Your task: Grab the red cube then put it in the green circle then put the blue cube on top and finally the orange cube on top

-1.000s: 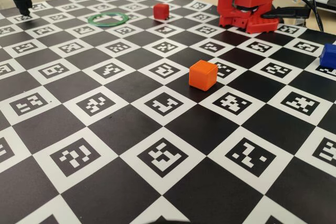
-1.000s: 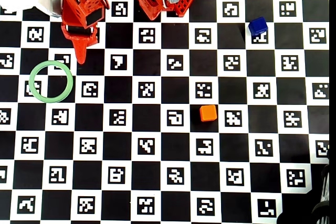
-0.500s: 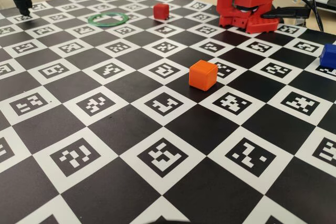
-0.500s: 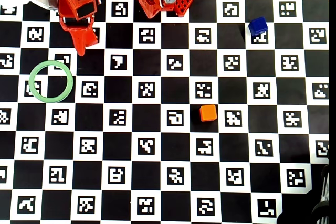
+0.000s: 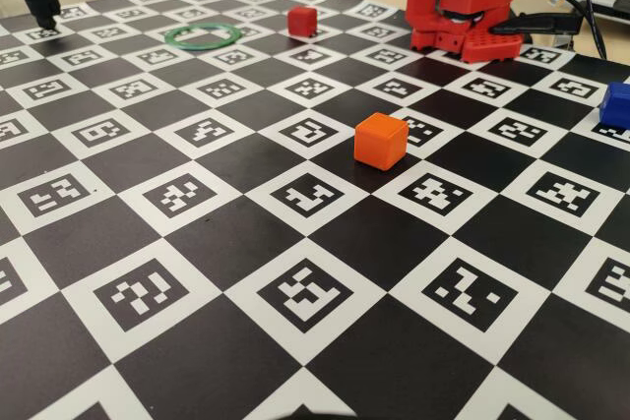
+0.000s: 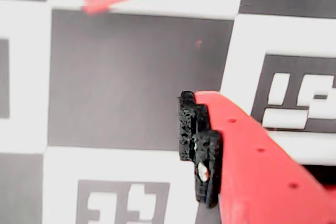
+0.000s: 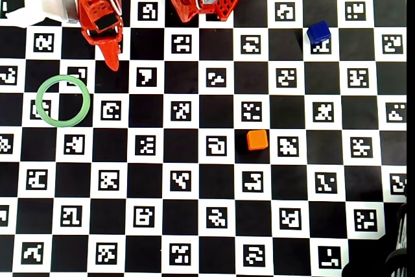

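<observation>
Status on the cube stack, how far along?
Nothing is done. The green circle lies empty. The red cube sits on the board apart from it; the overhead view hides it under the arm. The gripper holds nothing. The blue cube and orange cube sit untouched. All three placements remain.

Bare board separates orange cube (image 7: 257,139) from green circle (image 7: 63,100).

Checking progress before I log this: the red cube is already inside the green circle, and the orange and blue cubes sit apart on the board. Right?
Not quite. In the fixed view the red cube sits outside the green circle, to its right; the ring is empty. The orange cube and blue cube do sit apart on the board.
</observation>
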`<control>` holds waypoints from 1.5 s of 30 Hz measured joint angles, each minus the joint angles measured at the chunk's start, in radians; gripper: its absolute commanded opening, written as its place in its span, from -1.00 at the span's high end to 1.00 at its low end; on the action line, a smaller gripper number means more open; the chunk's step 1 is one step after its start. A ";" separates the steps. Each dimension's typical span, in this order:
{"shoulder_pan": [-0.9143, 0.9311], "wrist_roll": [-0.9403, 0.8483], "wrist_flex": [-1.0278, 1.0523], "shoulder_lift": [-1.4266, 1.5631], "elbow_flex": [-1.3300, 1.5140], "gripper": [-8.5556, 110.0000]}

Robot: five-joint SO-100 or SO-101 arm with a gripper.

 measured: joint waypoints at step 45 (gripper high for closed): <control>0.081 -0.262 -0.236 -0.130 0.107 0.10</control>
